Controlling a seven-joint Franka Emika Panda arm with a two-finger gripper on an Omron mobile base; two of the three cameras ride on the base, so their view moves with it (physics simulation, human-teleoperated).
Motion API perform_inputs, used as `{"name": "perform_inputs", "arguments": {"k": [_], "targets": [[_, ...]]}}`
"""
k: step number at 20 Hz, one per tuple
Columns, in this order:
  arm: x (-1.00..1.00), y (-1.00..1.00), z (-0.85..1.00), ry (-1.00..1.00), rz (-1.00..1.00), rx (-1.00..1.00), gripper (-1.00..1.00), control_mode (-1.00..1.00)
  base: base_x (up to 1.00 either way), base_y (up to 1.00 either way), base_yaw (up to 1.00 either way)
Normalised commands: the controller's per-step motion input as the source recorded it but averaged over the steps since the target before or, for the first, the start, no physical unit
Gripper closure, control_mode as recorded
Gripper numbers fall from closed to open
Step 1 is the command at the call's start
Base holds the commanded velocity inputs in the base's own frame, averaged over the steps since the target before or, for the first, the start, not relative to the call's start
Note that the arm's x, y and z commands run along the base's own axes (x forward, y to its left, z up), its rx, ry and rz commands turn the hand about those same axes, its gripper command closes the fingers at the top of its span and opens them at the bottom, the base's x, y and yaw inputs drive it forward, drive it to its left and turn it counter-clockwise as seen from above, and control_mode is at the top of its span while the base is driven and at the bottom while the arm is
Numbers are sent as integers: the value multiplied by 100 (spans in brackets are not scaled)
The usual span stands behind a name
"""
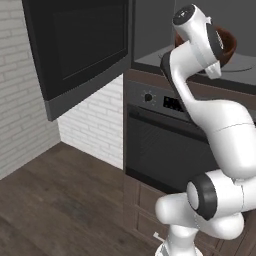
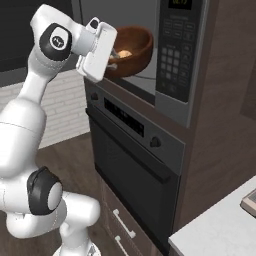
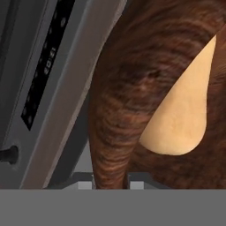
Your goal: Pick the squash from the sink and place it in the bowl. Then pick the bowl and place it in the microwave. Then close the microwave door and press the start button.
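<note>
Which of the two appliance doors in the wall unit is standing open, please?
The microwave door, the upper one, swung out to the left with the bowl visible in the cavity. The oven door below it sits flush and closed.

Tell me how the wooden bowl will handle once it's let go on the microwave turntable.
The bowl looks like rigid wood with deep walls, so it should keep its shape and probably sit steady. The squash inside is rounded and loose, so it may roll when nudged. The gripper straddles the rim, so releasing might jog it slightly.
</note>
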Motion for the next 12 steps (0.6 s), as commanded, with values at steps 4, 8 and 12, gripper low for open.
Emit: {"name": "perform_inputs", "arguments": {"k": [4, 8, 12], "targets": [[14, -24, 0, -11, 0, 3, 100, -100, 0, 0, 0], [33, -28, 0, -19, 0, 4, 100, -100, 0, 0, 0], [44, -16, -1, -9, 0, 1, 100, -100, 0, 0, 0]]}}
